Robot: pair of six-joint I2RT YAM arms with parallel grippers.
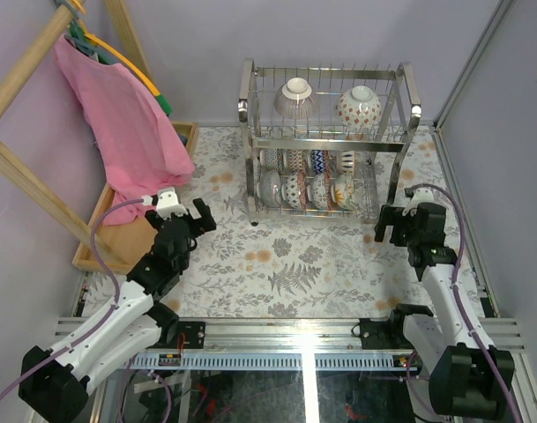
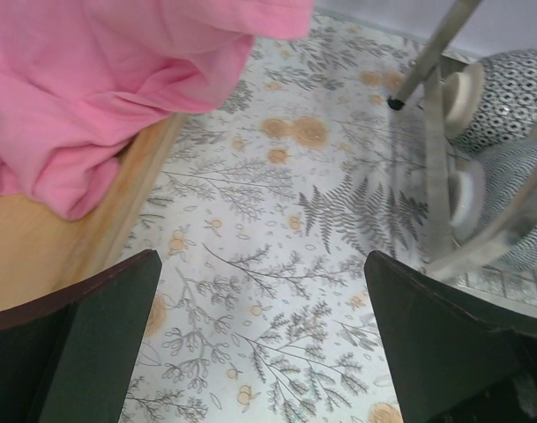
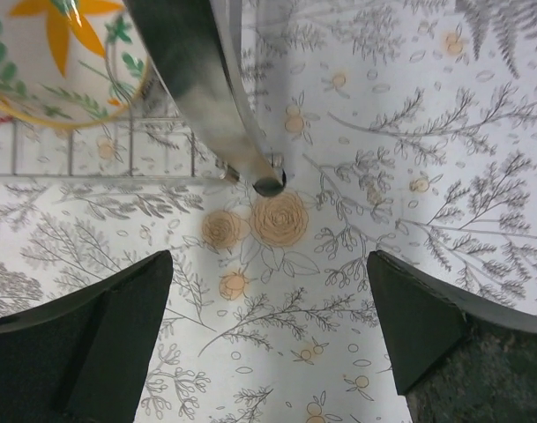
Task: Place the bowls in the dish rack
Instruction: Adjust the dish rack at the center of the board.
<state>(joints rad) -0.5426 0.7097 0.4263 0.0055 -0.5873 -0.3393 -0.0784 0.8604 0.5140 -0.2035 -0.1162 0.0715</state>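
Note:
The chrome dish rack stands at the back centre. Its top tier holds a grey striped bowl and a red dotted bowl, and several bowls stand in a row on the lower tier. My left gripper hovers open and empty over the tablecloth, left of the rack. In the left wrist view, the gripper has two patterned bowls in the rack at its right. My right gripper is open and empty by the rack's right front leg, near a flower-painted bowl.
A pink cloth hangs from a wooden frame at the left, draping over a shallow wooden tray. The cloth and the tray lie just left of my left gripper. A floral tablecloth covers the table.

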